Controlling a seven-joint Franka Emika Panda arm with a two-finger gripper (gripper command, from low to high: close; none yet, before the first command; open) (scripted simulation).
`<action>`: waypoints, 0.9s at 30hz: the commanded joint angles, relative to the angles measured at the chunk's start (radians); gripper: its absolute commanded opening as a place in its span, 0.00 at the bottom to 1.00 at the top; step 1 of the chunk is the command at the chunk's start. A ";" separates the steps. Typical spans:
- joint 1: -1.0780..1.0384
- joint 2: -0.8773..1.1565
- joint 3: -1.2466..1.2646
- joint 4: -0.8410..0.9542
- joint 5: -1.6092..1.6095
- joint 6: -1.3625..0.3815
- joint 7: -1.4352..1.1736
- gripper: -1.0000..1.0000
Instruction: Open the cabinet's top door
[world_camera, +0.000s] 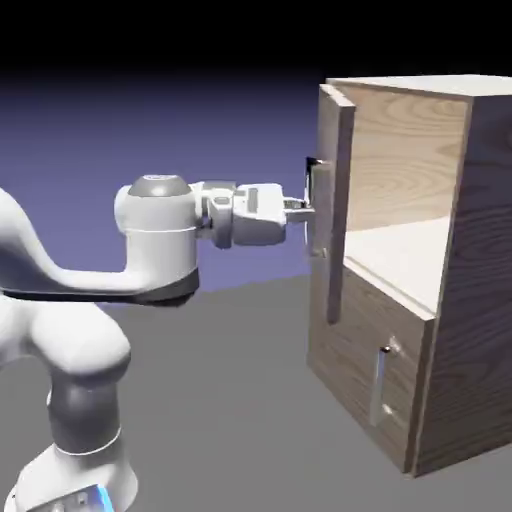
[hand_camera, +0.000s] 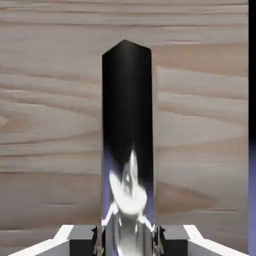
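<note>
Tall light-brown wood-grain cabinet (world_camera: 440, 250) at right on grey table (world_camera: 240, 400). Large upper wood-grain door panel (world_camera: 335, 200) swung partly open. White two-finger gripper (world_camera: 305, 207), jaws clamped on slim vertical metal handle (hand_camera: 128, 150).

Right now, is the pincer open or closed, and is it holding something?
Pincer: closed on the top door's handle; the top door stands swung open from the cabinet.
</note>
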 joint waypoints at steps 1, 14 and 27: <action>-0.009 -0.017 0.035 -0.015 0.044 -0.020 -0.012 0.00; 0.026 -0.140 0.498 -0.094 0.591 -0.328 -0.114 0.00; 0.032 0.033 0.970 0.065 1.049 -0.709 -0.069 0.00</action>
